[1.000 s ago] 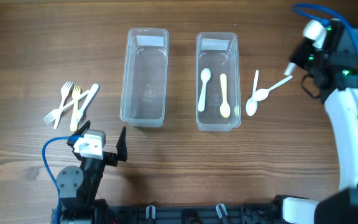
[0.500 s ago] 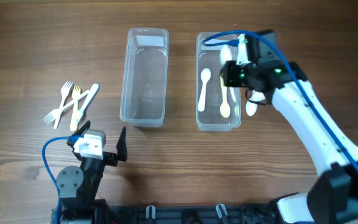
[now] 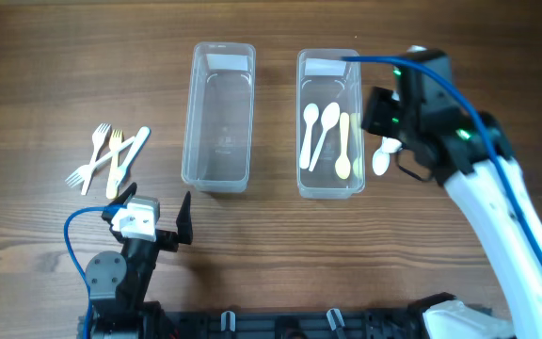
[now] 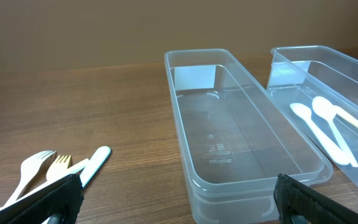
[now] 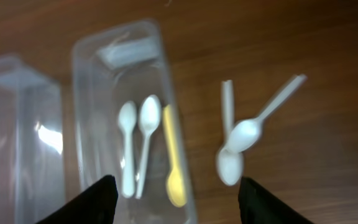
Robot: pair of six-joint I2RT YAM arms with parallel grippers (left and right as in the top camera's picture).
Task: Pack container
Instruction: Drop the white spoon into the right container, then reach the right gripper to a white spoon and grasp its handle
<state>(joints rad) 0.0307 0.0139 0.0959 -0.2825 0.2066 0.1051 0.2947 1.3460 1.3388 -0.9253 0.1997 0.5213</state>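
Observation:
Two clear containers stand side by side. The left container (image 3: 193,113) (image 4: 253,180) is empty. Inside the right container (image 3: 300,122) (image 5: 82,124) lie two white spoons (image 3: 318,127) (image 5: 135,143) and a yellow spoon (image 3: 343,146) (image 5: 173,155). Two more white spoons (image 5: 235,146) (image 3: 382,160) cross on the table to its right. My right gripper (image 3: 381,113) (image 5: 178,208) hovers open above the container's right edge, holding nothing. My left gripper (image 3: 149,218) (image 4: 176,205) rests wide open near the front edge, before the left container.
A pile of white and yellow forks and a white knife (image 3: 109,158) (image 4: 55,171) lies on the wooden table at the left. Bare wood lies between that pile and the left container.
My right arm swung in from the far right over the right container and opened. A second white spoon now lies in that container. The arm has since shifted slightly right. The left arm stayed still.

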